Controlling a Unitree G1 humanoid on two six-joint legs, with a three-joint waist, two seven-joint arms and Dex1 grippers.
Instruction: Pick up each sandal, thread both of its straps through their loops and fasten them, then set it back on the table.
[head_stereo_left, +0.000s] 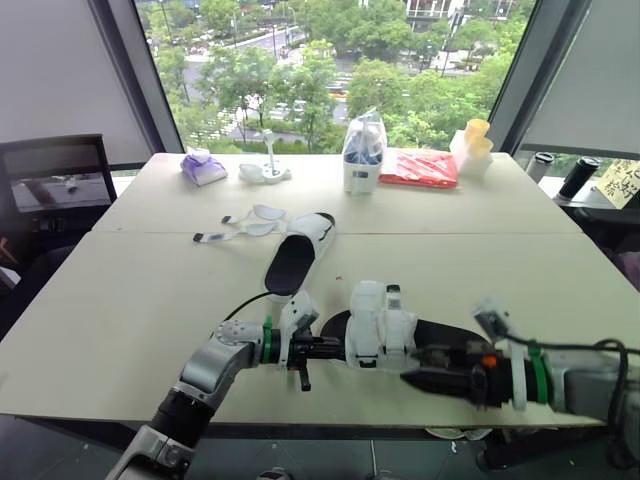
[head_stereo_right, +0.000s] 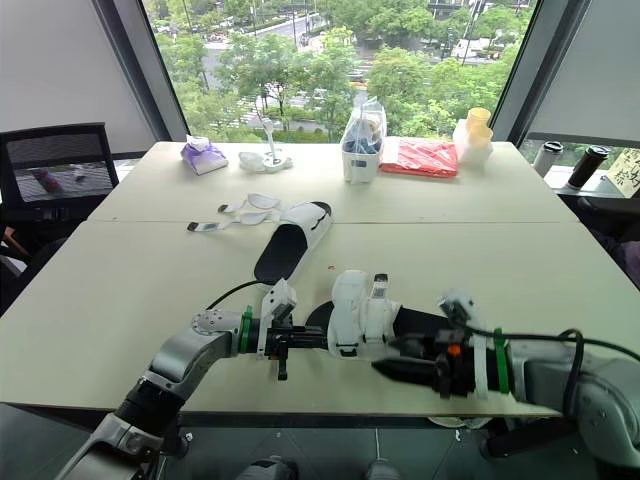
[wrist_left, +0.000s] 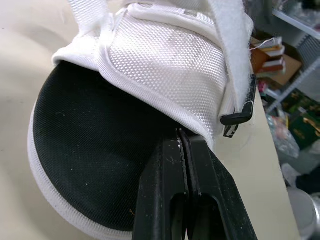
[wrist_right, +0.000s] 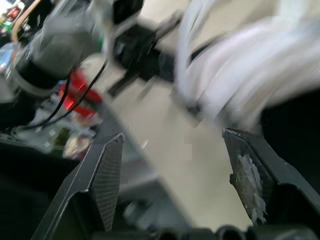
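Against the sandal (wrist_left: 100, 150), the left gripper (wrist_left: 183, 131) presses its jaws together.

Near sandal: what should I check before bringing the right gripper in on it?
1. Left gripper shut on the near sandal at its strapped end: ok.
2. Right gripper open, close beside that sandal: ok.
3. Both fastenings on it done: cannot tell; a black loop shows beside one strap.
4. Lifted, or resting on the table: cannot tell.
5. Far sandal fastened: not ok; its loose straps lie open on the table.
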